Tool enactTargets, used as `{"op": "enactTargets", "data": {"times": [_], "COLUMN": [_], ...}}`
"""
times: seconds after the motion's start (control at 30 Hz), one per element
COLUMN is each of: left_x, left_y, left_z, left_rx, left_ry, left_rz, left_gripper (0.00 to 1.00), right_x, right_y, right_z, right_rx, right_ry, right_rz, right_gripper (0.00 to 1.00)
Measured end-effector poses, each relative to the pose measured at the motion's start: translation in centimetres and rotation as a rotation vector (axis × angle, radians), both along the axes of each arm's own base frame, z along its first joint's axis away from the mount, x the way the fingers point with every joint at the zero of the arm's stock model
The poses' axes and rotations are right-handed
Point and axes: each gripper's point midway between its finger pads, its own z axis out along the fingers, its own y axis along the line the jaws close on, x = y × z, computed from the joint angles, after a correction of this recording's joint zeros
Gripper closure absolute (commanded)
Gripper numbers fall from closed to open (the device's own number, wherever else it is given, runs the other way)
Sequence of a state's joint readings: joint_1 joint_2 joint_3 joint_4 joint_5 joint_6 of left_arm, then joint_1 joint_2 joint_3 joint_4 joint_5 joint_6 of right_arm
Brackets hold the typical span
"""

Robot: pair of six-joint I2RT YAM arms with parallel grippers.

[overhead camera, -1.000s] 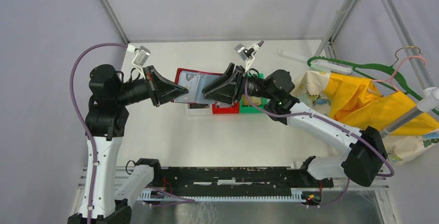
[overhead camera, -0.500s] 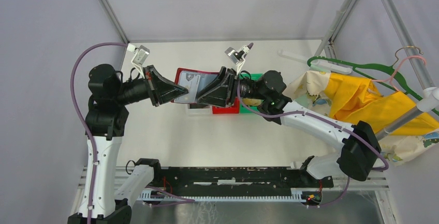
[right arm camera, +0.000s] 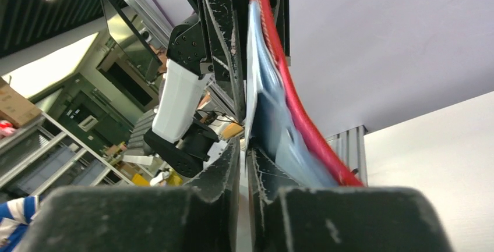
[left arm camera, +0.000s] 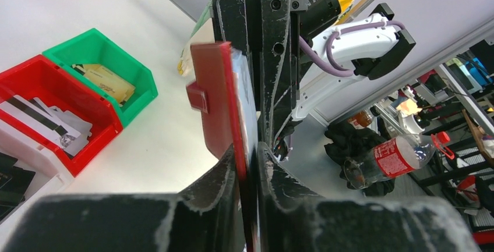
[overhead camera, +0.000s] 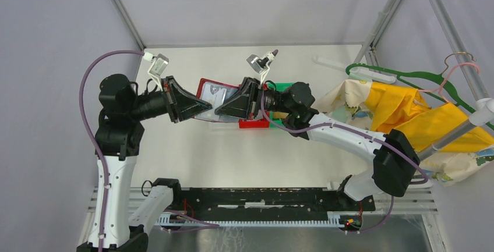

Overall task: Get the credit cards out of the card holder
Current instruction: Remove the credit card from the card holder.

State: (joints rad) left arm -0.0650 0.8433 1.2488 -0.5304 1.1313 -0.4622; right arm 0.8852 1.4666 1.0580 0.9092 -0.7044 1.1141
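The red card holder (overhead camera: 205, 87) is held up above the table between my two grippers, open, its pale blue-grey leaves (right arm camera: 274, 118) facing the right arm. My left gripper (overhead camera: 200, 105) is shut on its red cover (left arm camera: 218, 106), whose clasp tab (left arm camera: 197, 96) sticks out to the left. My right gripper (overhead camera: 223, 108) is shut on the thin pale edge of a credit card (right arm camera: 248, 89) standing at the leaves. A grey card face (overhead camera: 213, 93) shows in the top view. More cards (left arm camera: 43, 118) lie in the red bin, and a gold-tan one (left arm camera: 108, 80) lies in the green bin.
A red bin (overhead camera: 254, 124) and a green bin (overhead camera: 285, 87) stand on the table under the right arm. A yellow cloth (overhead camera: 408, 109), a green hanger (overhead camera: 396, 77) and a white bar (overhead camera: 343, 66) lie at the right. A white tray (left arm camera: 23, 173) is beside the red bin.
My right arm has moved left and its gripper has closed in on the card holder. The holder and my left gripper have barely moved.
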Motion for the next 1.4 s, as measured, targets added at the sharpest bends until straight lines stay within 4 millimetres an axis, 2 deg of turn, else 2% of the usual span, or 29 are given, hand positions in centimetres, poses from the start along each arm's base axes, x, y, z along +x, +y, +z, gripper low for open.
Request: {"op": "enactTargets", "data": {"times": [0.1, 0.17, 0.27, 0.53, 0.7, 0.8, 1.0, 1.27, 1.4], "left_x": [-0.4, -0.7, -1.3, -2.2, -2.1, -2.4, -2.6, -3.0, -3.1], "left_y": [-0.1, -0.2, -0.3, -0.5, -0.6, -0.6, -0.7, -0.7, -0.7], "left_z": [-0.1, -0.1, 0.0, 0.5, 1.1, 1.6, 2.3, 2.9, 2.9], "left_rx": [-0.001, -0.002, -0.008, -0.024, -0.037, -0.047, -0.062, -0.067, -0.067], "left_ry": [0.005, 0.008, 0.012, 0.012, -0.001, -0.009, -0.012, -0.044, -0.052], "left_rz": [-0.019, -0.039, -0.078, -0.13, -0.136, -0.144, -0.151, -0.153, -0.154], "left_gripper": [0.57, 0.49, 0.47, 0.69, 0.8, 0.87, 0.94, 0.96, 0.96], "right_x": [-0.3, -0.6, -1.0, -1.6, -1.9, -2.1, -2.3, -2.4, -2.2], "right_y": [0.2, 0.3, 0.5, 0.9, 0.2, -0.4, -1.0, -1.4, -1.5], "right_z": [0.1, 0.2, 0.2, -0.3, 0.6, 0.5, 0.0, 0.8, 1.7], "right_rx": [0.005, 0.01, 0.01, -0.013, 0.006, 0.019, 0.049, 0.083, 0.101], "right_ry": [0.002, -0.003, -0.013, -0.052, -0.086, -0.088, -0.07, -0.064, -0.072], "right_rz": [0.004, 0.01, 0.017, 0.012, -0.008, -0.027, -0.048, -0.047, -0.051], "right_gripper": [1.0, 1.0, 1.0, 1.0, 1.0, 0.95, 0.7, 0.67, 0.78]}}
